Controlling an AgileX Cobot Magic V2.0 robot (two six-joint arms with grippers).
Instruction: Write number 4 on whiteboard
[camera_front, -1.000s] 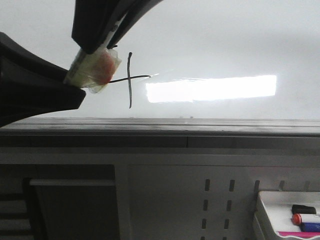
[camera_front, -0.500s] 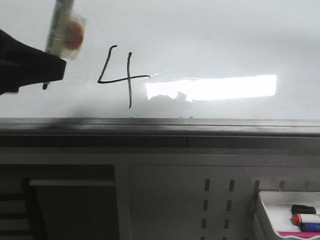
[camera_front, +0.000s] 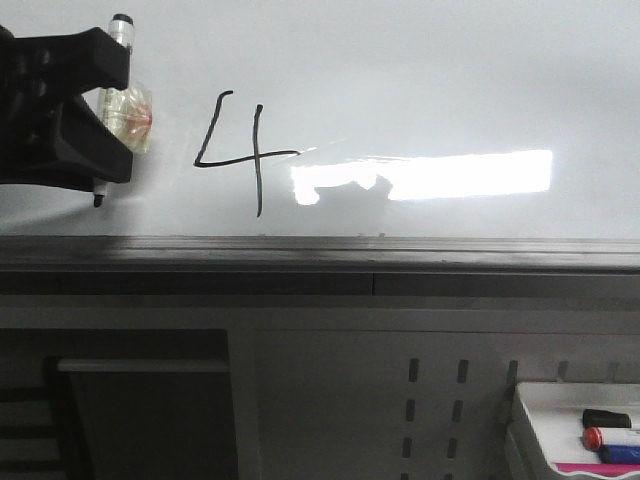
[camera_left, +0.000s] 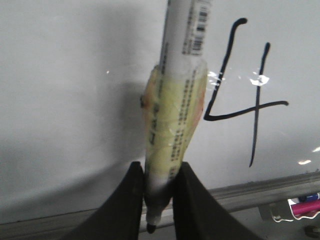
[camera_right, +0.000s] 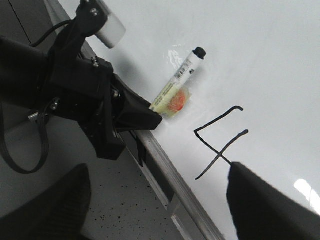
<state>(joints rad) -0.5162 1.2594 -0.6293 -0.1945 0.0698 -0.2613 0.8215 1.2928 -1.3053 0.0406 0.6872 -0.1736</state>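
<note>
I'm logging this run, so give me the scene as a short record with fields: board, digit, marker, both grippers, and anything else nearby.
board: whiteboard, glossy, bright light reflection, grey rail along its lower edge
digit: number 4, open-topped, black strokes, complete
marker: white marker with yellowish tape wrap, held off to the left of the digit
left gripper: shut on the marker
right gripper: fingers apart, holding nothing
other: tray at lower right holding spare markers

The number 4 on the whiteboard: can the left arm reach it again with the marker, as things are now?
Probably yes. The left gripper holds the marker just beside the number 4, and only bare whiteboard lies between them.
</note>
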